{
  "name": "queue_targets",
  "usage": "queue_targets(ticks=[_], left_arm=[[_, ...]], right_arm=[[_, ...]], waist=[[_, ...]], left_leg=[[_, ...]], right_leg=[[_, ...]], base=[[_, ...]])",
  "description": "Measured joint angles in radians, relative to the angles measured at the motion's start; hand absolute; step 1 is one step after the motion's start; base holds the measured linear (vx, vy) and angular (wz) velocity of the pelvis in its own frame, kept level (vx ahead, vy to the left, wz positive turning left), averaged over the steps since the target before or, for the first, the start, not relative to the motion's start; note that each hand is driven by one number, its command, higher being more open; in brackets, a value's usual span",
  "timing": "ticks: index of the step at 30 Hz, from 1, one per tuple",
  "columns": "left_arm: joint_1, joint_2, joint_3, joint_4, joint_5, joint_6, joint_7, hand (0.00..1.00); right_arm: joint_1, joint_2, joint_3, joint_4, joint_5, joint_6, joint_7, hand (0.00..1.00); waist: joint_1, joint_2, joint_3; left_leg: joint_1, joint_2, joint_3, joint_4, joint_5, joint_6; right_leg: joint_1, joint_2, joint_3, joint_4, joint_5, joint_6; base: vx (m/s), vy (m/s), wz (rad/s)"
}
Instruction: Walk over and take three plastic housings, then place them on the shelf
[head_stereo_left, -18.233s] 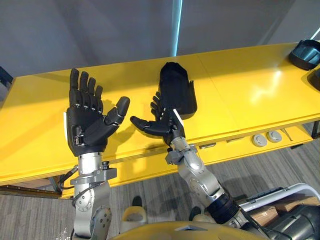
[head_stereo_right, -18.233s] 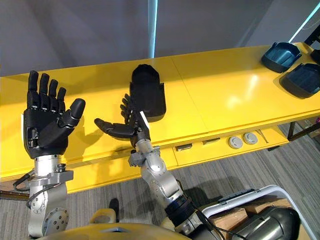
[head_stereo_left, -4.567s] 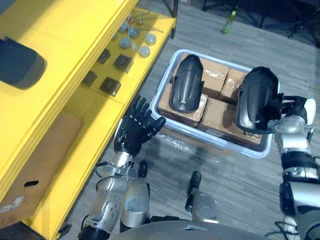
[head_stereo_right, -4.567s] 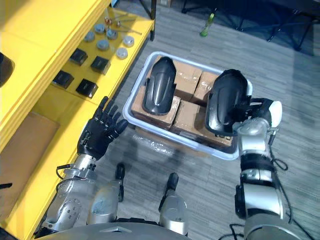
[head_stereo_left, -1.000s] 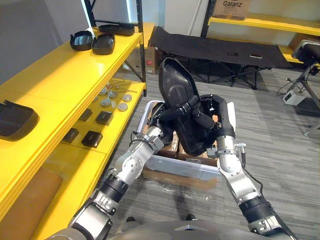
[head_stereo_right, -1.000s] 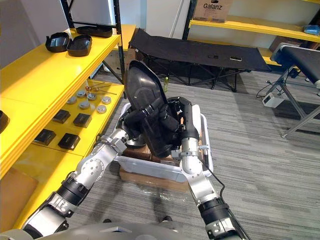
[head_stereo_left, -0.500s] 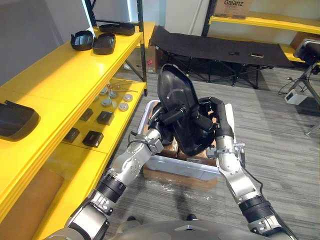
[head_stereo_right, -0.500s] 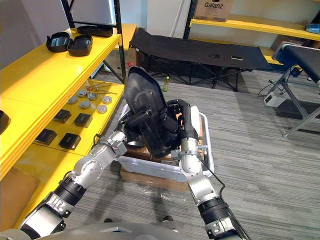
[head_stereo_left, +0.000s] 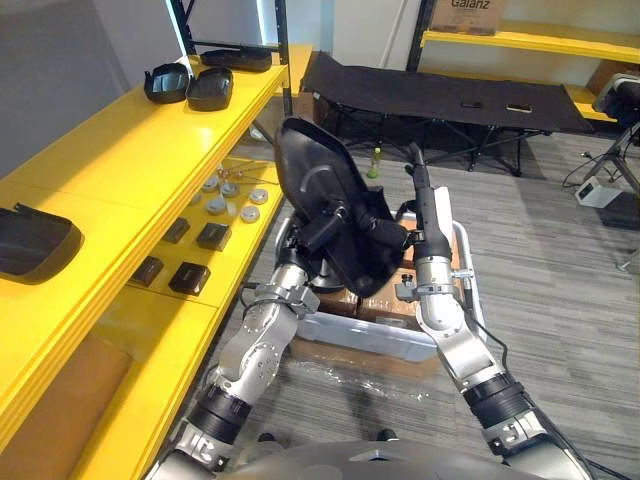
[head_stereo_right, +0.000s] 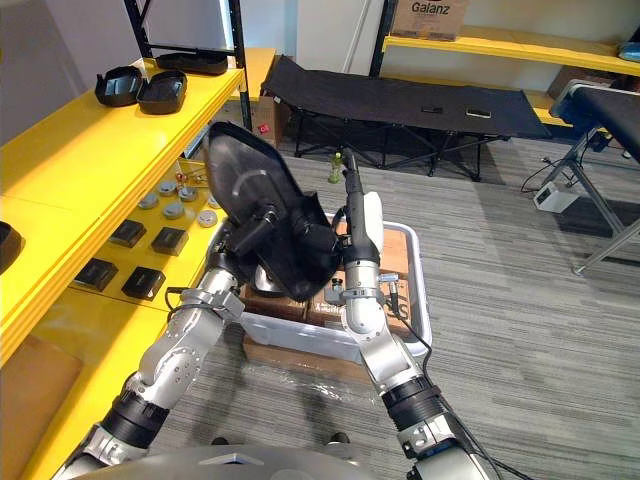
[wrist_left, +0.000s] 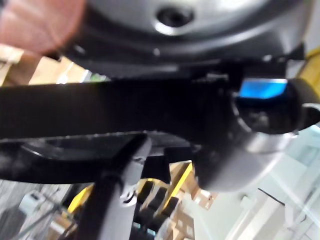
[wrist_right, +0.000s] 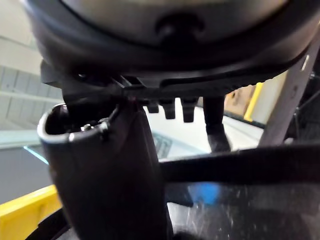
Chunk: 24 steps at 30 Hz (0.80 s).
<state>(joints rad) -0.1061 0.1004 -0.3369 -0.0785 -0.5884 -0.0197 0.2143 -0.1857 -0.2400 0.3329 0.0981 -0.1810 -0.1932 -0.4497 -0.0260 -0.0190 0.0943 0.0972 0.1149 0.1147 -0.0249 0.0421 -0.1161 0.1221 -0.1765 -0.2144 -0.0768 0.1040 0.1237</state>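
Since half a second ago we see the black plastic housing (head_stereo_left: 310, 170) carried left, toward the yellow shelf (head_stereo_left: 120, 160), and the right hand (head_stereo_left: 424, 225) has let go of it: fingers that were wrapped on its edge now point straight up, relaxed. That hand stands just beside the housing's right edge; we cannot tell whether it touches. Our left hand (head_stereo_left: 318, 232) has the housing in its grasp, fingers and thumb curled round the lower middle, holding it tilted in the air above the near left end of the white bin (head_stereo_left: 400, 338) on the floor. On the shelf's top level three housings (head_stereo_left: 188, 84) sit together at the far end, and a lone housing (head_stereo_left: 35, 240) lies well apart from them at the near end. Small dark blocks (head_stereo_left: 190, 277) rest on the lower level beneath.
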Motion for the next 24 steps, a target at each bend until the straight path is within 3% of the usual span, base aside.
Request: queue_targets(ticks=[6,10,14,18,24], left_arm=[[0.086,-0.064,0.204,-0.001,0.344,-0.041,0.187,0.00],[0.132,-0.065,0.328,-0.001,0.482,-0.069,0.318,0.00],[0.165,-0.065,0.386,-0.022,0.559,-0.095,0.376,0.00],[0.178,-0.065,0.388,-0.045,0.562,-0.120,0.356,0.00],[0.244,-0.066,0.383,-0.068,0.447,-0.249,0.171,0.00]], right_arm=[[0.096,0.044,-0.033,-0.078,0.001,-0.061,0.014,1.00],[0.197,0.051,-0.096,-0.076,0.066,-0.060,0.012,1.00],[0.255,0.081,-0.129,-0.071,0.169,-0.078,0.044,1.00],[0.302,0.095,-0.157,-0.070,0.209,-0.125,0.103,1.00],[0.365,0.113,-0.262,-0.054,0.246,-0.138,0.167,1.00]], waist=[[0.004,0.010,-0.002],[0.023,0.010,-0.003],[0.028,0.009,-0.003],[0.022,0.006,-0.004],[0.012,0.003,-0.006]], left_leg=[[0.018,0.002,-0.007,-0.054,0.026,-0.003],[0.016,0.002,-0.013,-0.058,0.027,-0.005],[0.014,0.001,-0.014,-0.058,0.026,-0.005],[0.008,0.001,-0.013,-0.058,0.025,-0.005],[0.000,0.002,-0.009,-0.058,0.025,-0.005]], right_leg=[[-0.001,0.004,-0.014,0.000,-0.011,-0.007],[-0.003,0.004,-0.026,0.000,-0.015,-0.003],[-0.004,0.003,-0.029,0.000,-0.019,-0.003],[-0.012,0.003,-0.026,0.000,-0.019,-0.003],[-0.022,0.003,-0.022,0.000,-0.019,-0.002]], base=[[0.00,-0.002,0.04],[0.01,-0.005,0.08],[0.00,-0.001,0.02],[0.00,0.000,-0.01],[0.00,0.000,-0.01]])
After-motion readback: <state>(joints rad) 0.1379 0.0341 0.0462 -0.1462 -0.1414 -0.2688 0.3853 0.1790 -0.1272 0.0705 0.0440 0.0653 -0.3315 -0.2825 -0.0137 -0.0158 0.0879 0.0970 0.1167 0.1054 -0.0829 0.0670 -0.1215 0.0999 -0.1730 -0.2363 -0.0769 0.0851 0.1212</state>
